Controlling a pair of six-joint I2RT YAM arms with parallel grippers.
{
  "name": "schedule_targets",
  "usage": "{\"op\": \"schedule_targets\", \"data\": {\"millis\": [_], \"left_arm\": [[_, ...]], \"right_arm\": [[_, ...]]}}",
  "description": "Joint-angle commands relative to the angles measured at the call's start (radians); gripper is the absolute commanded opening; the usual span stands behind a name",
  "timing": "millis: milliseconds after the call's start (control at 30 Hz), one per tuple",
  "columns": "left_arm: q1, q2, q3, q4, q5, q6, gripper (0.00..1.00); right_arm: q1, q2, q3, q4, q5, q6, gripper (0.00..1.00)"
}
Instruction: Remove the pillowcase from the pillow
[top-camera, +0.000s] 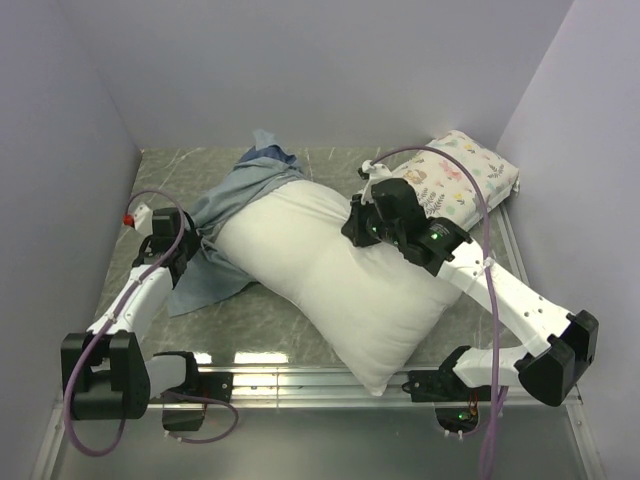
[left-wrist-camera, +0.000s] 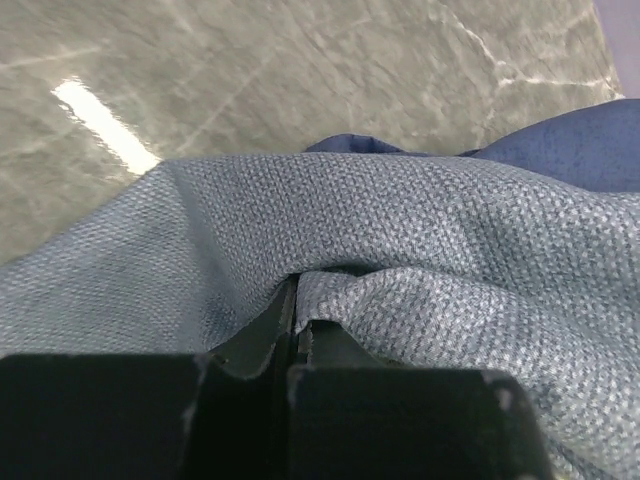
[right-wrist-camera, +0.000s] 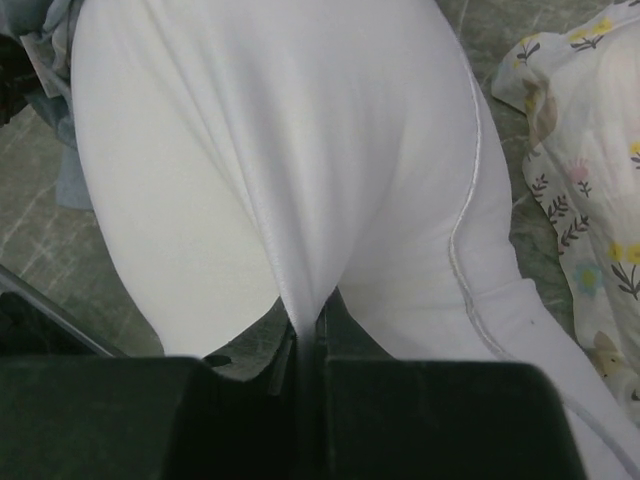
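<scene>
Left arm: from where I sit, it reaches up from its base along the left side of the worktop (top-camera: 270, 315), forearm angled toward the far wall and wrist tipped down at the cloth.
Left pincer (top-camera: 183, 250): fingers pressed together with a fold of the pillowcase (top-camera: 235, 195) pinched between them, so it's clamped on the cloth.
Pillowcase: bunched up at the far-left end of the pillow (top-camera: 330, 270), covering only that end, with the rest spilled loose onto the worktop beside the left arm.
Pillow: lying diagonally across the middle, far-left to near-right, mostly bare white.
Right pincer (top-camera: 358, 225): closed tight on a pinch of the pillow's white fabric, near its far-right edge.
Right arm: comes up from the near right, elbow out toward the right wall, forearm slanting back left over the pillow.
Floral pillow (top-camera: 455, 180): far-right corner, just beside the right pincer.
Left wrist view only: I can see the weave of the cloth folding into the pincer (left-wrist-camera: 295, 310), plus a darker blue flap (left-wrist-camera: 570, 140) at the right edge.
Right wrist view only: the white fabric pulls into a tight ridge going into the pincer (right-wrist-camera: 308, 325), and the piped seam (right-wrist-camera: 465, 200) shows.
Top view only: the whole layout, and how far apart the two grips are.
Count: two arms, two pincers, one pillowcase, two pillows (one plain, one floral).
</scene>
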Motion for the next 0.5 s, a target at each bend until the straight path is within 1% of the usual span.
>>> {"op": "schedule_targets", "data": {"millis": [0, 33, 67, 100, 133, 167, 267, 300, 333, 367, 400, 467], "left_arm": [[0.025, 0.004, -0.018, 0.101, -0.078, 0.045, 0.01], [0.023, -0.004, -0.02, 0.1, -0.071, 0.056, 0.01], [0.02, -0.005, -0.02, 0.095, -0.072, 0.063, 0.01], [0.014, -0.008, -0.021, 0.097, -0.071, 0.065, 0.01], [0.011, -0.019, -0.023, 0.098, -0.063, 0.068, 0.01], [0.008, -0.02, -0.024, 0.1, -0.057, 0.068, 0.01], [-0.014, -0.031, -0.018, 0.1, -0.049, 0.073, 0.0], [-0.015, -0.03, -0.015, 0.1, -0.049, 0.073, 0.0], [-0.015, -0.031, -0.012, 0.098, -0.048, 0.076, 0.01], [-0.04, -0.033, -0.012, 0.098, -0.051, 0.077, 0.0], [-0.049, -0.031, -0.009, 0.098, -0.051, 0.079, 0.0], [-0.055, -0.031, -0.009, 0.1, -0.052, 0.079, 0.0]], "right_arm": [[-0.023, -0.048, 0.074, 0.024, 0.097, -0.058, 0.09], [-0.006, -0.041, 0.077, 0.022, 0.136, -0.076, 0.17], [0.041, -0.036, 0.078, 0.027, 0.171, -0.088, 0.37], [0.069, -0.036, 0.078, 0.033, 0.204, -0.101, 0.46], [0.098, -0.033, 0.081, 0.044, 0.289, -0.125, 0.55], [0.164, -0.029, 0.088, 0.055, 0.32, -0.145, 0.69], [0.255, 0.011, 0.123, 0.068, 0.435, -0.222, 0.81], [0.308, 0.024, 0.133, 0.075, 0.455, -0.24, 0.83], [0.335, 0.054, 0.138, 0.081, 0.465, -0.271, 0.85], [0.361, 0.07, 0.14, 0.099, 0.485, -0.288, 0.87], [0.425, 0.089, 0.141, 0.108, 0.495, -0.321, 0.88], [0.488, 0.165, 0.147, 0.137, 0.538, -0.346, 0.91]]}}
